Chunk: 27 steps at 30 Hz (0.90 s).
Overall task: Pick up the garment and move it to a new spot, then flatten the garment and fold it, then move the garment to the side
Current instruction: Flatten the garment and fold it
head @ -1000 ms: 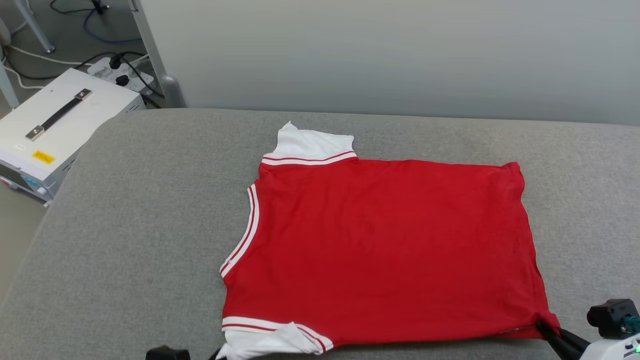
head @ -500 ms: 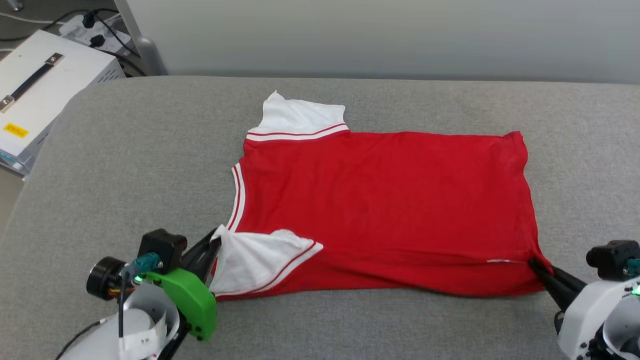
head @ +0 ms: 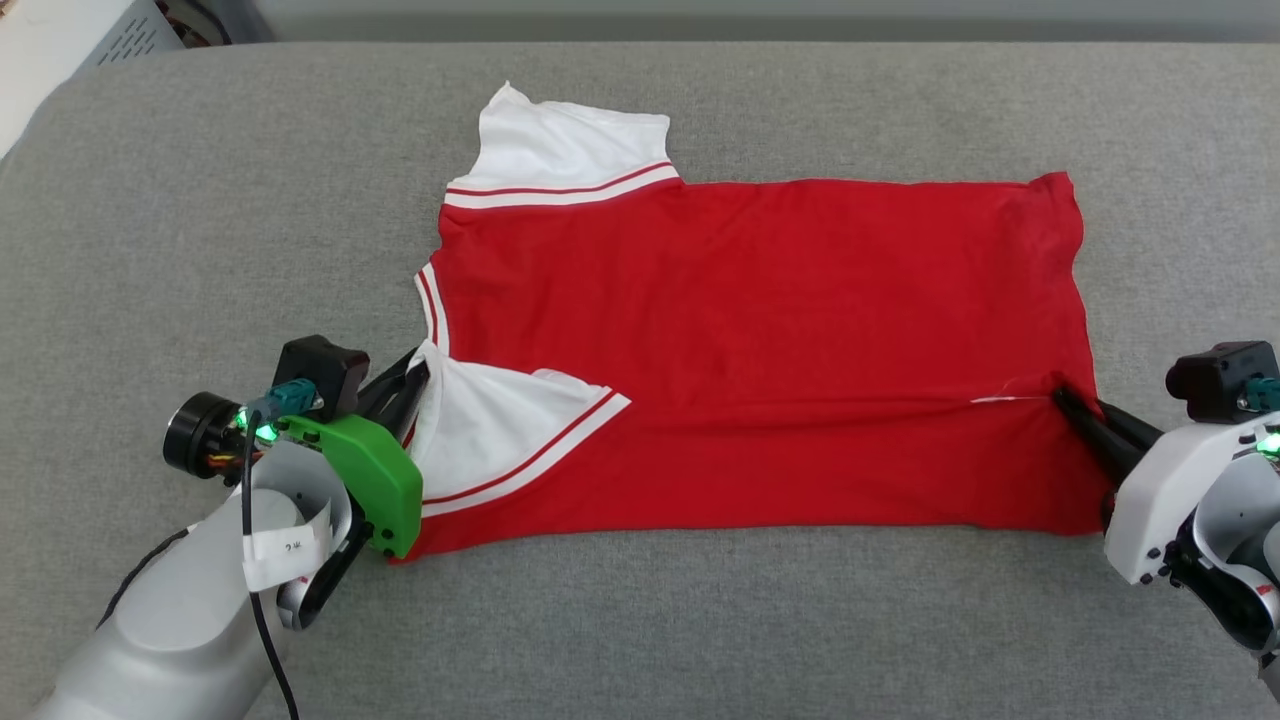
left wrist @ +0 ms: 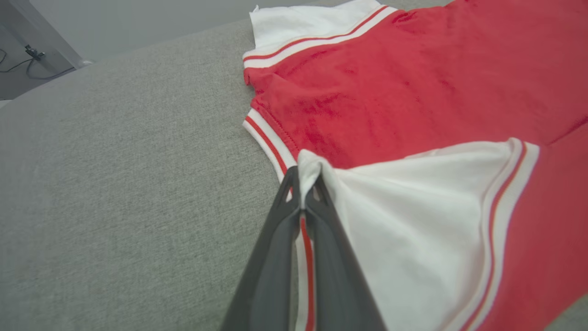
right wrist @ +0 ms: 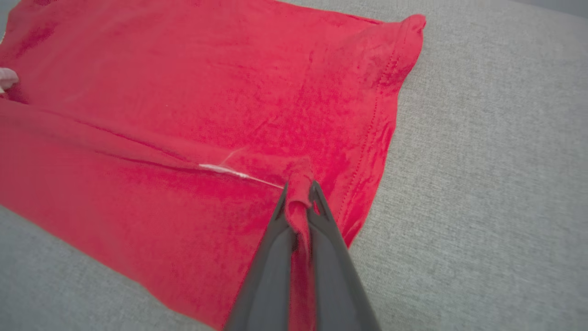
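The garment (head: 760,330) lies on the grey cushion with its plain red side up and its near edge folded over toward the far side. At its left end my left gripper (head: 415,375) is shut on the tip of the near white sleeve (head: 490,420), which is turned over onto the red body. From the left wrist, the sleeve cloth (left wrist: 413,216) is pinched between the dark fingers (left wrist: 280,239). My right gripper (head: 1062,398) is shut on the near hem corner at the right end, with red cloth (right wrist: 298,202) bunched between its fingers. The far white sleeve (head: 560,150) lies flat.
The grey cushion (head: 200,200) spreads wide on all sides of the garment, with bare fabric in front (head: 700,620) and to the left. A white equipment box corner (head: 60,40) shows beyond the cushion's far left edge.
Both grippers have carried the near edge of the garment up and over toward the far side, so the near sleeve now lies on the red body. The head camera has tilted down.
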Motion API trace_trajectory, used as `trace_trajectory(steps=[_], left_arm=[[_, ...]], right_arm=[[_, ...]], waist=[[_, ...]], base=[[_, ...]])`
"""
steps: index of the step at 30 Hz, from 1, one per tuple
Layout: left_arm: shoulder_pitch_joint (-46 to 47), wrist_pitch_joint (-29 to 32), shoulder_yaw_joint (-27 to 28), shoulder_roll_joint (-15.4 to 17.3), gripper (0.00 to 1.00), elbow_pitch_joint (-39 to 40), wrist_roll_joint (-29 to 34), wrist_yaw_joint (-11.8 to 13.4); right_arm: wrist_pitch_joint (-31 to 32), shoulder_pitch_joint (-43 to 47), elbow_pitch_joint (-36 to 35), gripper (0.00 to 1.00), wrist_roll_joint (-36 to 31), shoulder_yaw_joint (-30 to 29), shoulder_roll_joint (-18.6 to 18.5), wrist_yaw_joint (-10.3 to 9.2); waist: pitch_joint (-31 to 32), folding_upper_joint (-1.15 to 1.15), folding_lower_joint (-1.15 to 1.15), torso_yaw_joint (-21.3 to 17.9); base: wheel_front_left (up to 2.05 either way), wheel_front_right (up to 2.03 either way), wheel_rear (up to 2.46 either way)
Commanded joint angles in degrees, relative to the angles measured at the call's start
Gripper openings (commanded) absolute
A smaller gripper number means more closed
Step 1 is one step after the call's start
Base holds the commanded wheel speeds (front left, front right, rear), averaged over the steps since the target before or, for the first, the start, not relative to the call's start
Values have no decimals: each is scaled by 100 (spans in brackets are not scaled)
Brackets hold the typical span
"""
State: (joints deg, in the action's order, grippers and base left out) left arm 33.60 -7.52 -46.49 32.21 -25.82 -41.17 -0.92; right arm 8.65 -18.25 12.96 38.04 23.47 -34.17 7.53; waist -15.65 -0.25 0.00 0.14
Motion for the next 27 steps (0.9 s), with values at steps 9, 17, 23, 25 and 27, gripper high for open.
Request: trace_trajectory(steps=[9, 17, 23, 25, 27], left_arm=[[252, -154, -173, -414, 0, -1127, -66, -366], [323, -429, -238, -631, 100, -1706, -121, -513], [507, -551, -164, -491, 100, -1627, -118, -552], [587, -541, -149, -380, 100, -1495, -102, -556], [642, -430, -139, -274, 100, -1355, -124, -561]], right_arm=[[-49, -550, 657, 0, 120, 485, 55, -4], [-323, -629, 779, 100, 231, 654, -38, -4], [-560, -465, 525, 100, 270, 491, -182, -4], [-590, -363, 392, 100, 277, 401, -222, -4], [-617, -254, 265, 100, 260, 282, -254, -4]], waist=[[-338, 25, 0, -25], [-78, 25, 0, 17], [238, 25, 0, 133], [328, 25, 0, 171], [414, 25, 0, 207]], base=[[0, 0, 0], [0, 0, 0], [0, 0, 0], [0, 0, 0], [0, 0, 0]])
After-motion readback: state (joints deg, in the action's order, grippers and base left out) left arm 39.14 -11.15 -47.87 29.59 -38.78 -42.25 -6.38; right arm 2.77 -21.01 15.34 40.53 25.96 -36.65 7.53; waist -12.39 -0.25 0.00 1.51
